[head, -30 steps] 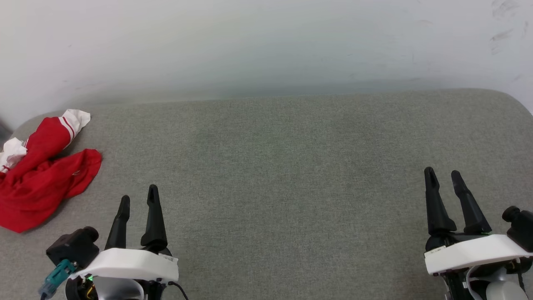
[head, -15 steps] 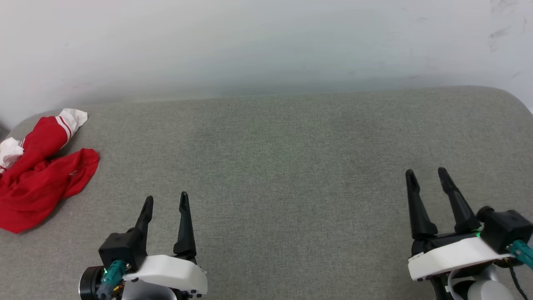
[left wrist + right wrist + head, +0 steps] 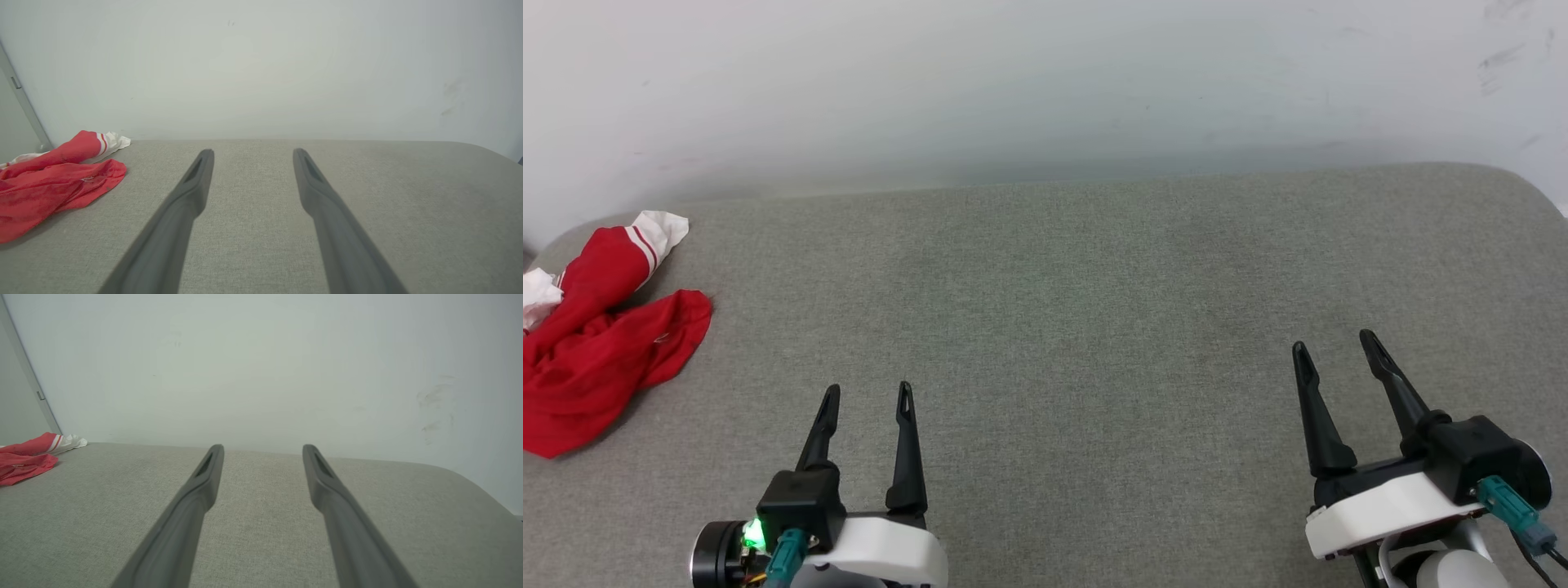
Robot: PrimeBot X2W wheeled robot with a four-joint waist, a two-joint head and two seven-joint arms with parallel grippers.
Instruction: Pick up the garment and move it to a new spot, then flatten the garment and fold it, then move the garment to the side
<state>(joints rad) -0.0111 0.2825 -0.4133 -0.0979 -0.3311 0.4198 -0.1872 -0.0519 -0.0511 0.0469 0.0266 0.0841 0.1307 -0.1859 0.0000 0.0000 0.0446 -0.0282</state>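
Red shirt (image 3: 605,359) lay crumpled, far left on the cushion (image 3: 1054,327).
Sleeve white, red-striped; left gripper (image 3: 867,389) and right gripper (image 3: 1332,341) gaped empty.

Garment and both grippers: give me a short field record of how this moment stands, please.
garment: crumpled red heap with a white striped sleeve, at the far left edge of the surface; not flattened, not folded
surface: grey fabric, rounded corners, against a white wall
left gripper: open, empty, over the surface to the right of the garment, apart from it
right gripper: open, empty, over the right part of the surface
task stage: garment not yet picked up
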